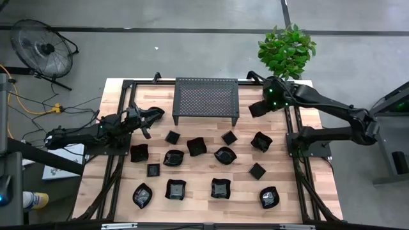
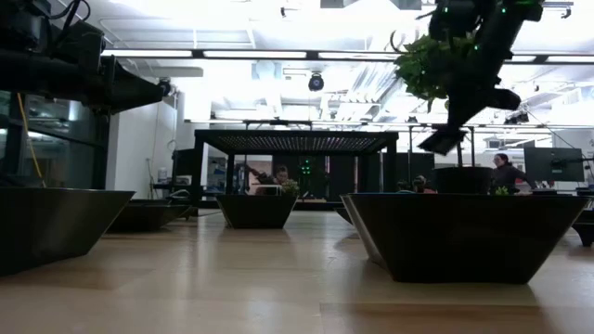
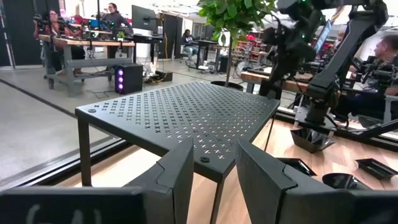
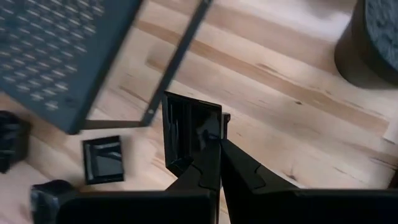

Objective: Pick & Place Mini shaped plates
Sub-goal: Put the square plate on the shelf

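Observation:
Several small glossy black plates (image 1: 196, 146) lie flat on the wooden table, in front of the black perforated rack (image 1: 206, 99). My right gripper (image 1: 259, 108) hovers off the rack's right end, shut on one square plate (image 4: 186, 134); the low view shows this plate (image 2: 444, 139) high in the air. My left gripper (image 1: 150, 118) is at the rack's left end, open and holding nothing, its fingers pointing at the rack (image 3: 186, 118). My right gripper (image 4: 214, 149) pinches the square plate by one edge of its rim (image 4: 208, 127) between both fingers, coming from above and pointing down. The plate is lifted clear of the table and hangs tilted on edge below the fingers.
A potted plant (image 1: 287, 48) stands at the table's far right corner, just behind my right gripper. A floor fan (image 1: 41, 45) is off the table on the far left. Bare wood (image 1: 255, 124) lies between the rack and the plates. People sit at desks beyond the table (image 3: 112, 15).

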